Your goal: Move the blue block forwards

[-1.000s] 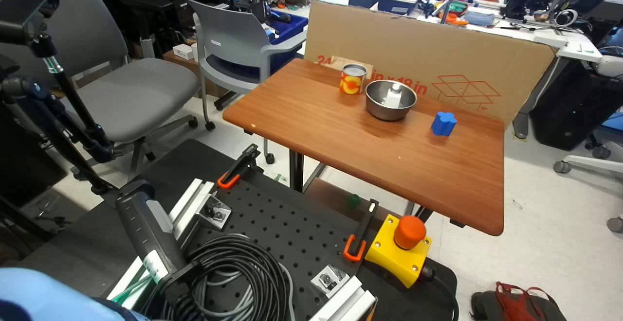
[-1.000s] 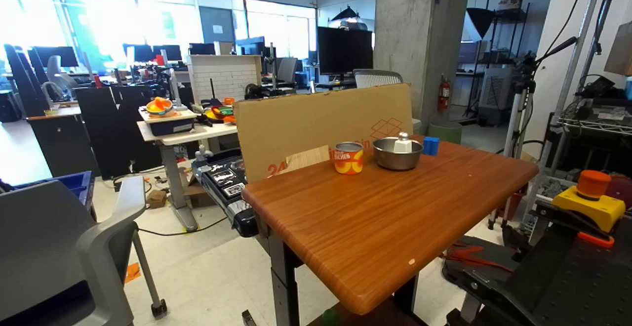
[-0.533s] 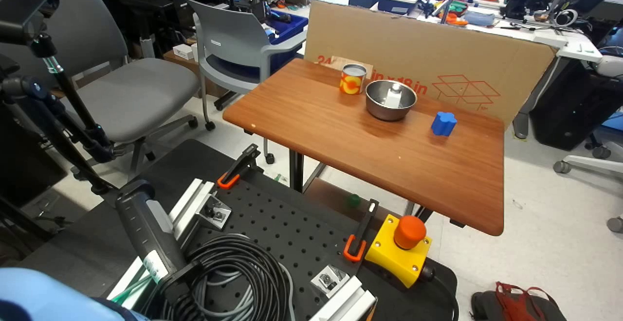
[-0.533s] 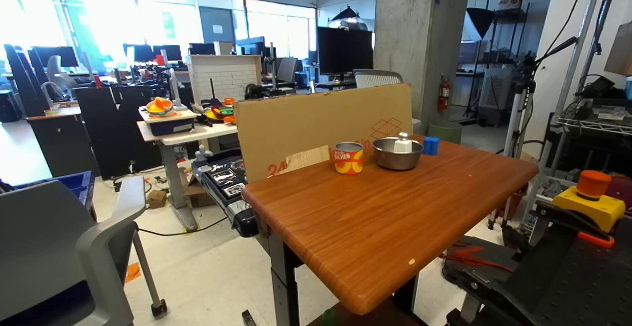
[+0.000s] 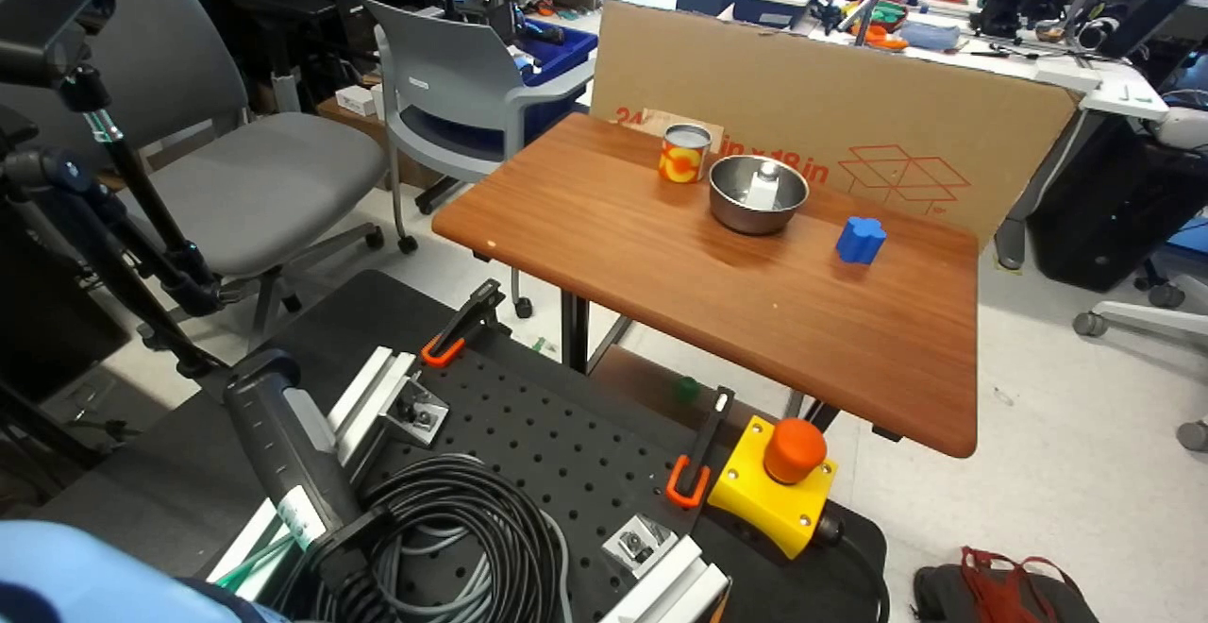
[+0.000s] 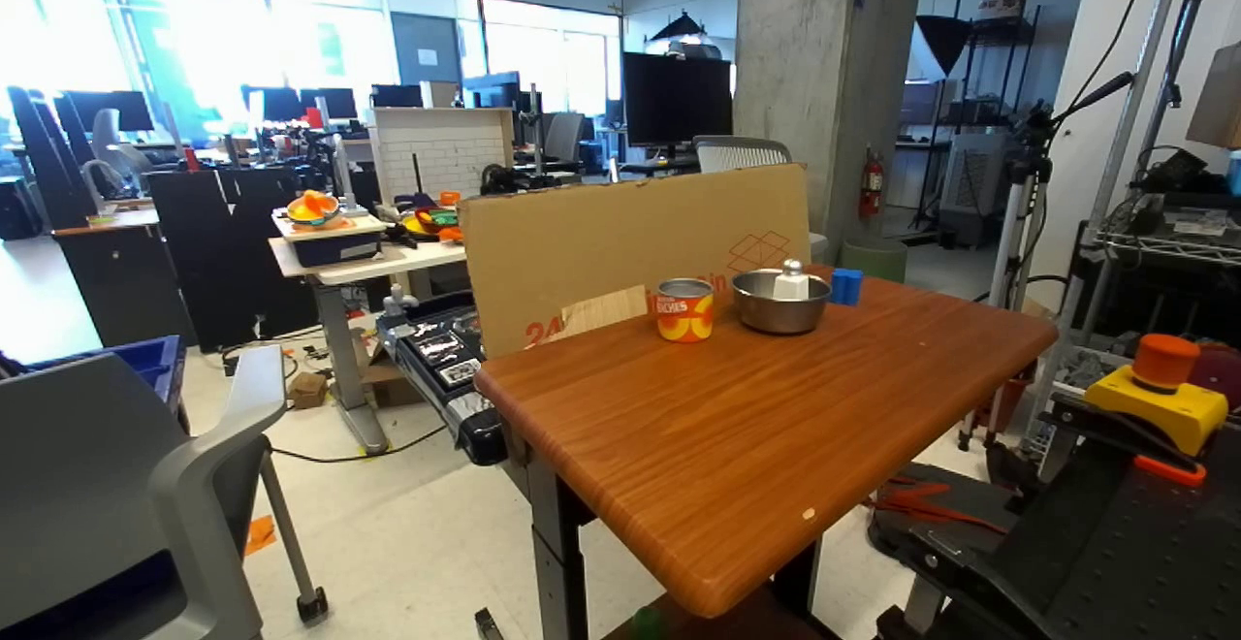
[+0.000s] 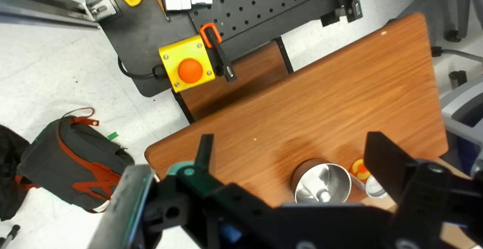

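The blue block [image 5: 861, 241] is small and bright blue, with a lobed outline on top. It stands upright on the brown table [image 5: 604, 217], near the cardboard, beyond the metal bowl. It also shows in an exterior view [image 6: 846, 286], partly behind the bowl. In the wrist view only a blurred blue patch [image 7: 230, 233] shows through a gap in the gripper's body; the rest is hidden. My gripper [image 7: 291, 137] is open, its fingers wide apart with nothing between them, high above the table. It does not show in either exterior view.
The silver bowl [image 5: 755, 196] holds a white object with a silver top [image 5: 763, 186]. An orange-yellow can [image 5: 683, 155] stands beside it. A cardboard sheet [image 5: 812, 94] lines the table's back edge. A yellow box with an orange button [image 5: 779, 486] sits on the black perforated base [image 5: 566, 453].
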`<state>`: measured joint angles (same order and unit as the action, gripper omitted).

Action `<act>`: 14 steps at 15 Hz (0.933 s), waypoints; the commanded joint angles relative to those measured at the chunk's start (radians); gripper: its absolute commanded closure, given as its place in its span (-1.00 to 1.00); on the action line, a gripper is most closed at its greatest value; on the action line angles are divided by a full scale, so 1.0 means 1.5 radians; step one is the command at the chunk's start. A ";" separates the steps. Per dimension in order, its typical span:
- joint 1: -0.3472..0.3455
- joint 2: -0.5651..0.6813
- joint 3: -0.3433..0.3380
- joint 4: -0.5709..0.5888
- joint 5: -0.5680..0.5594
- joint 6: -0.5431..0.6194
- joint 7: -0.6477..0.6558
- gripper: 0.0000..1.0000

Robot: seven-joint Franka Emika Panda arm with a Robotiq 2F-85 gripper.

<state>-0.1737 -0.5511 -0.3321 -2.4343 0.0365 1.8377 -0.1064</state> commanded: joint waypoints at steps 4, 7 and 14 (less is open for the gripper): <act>0.042 0.295 -0.007 0.157 0.057 0.099 0.055 -1.00; 0.012 0.423 0.023 0.247 0.093 0.116 0.080 -1.00; -0.004 0.627 0.066 0.410 0.126 0.161 0.202 -1.00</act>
<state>-0.1618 0.2847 -0.2692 -1.9275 0.2030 2.0659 0.1241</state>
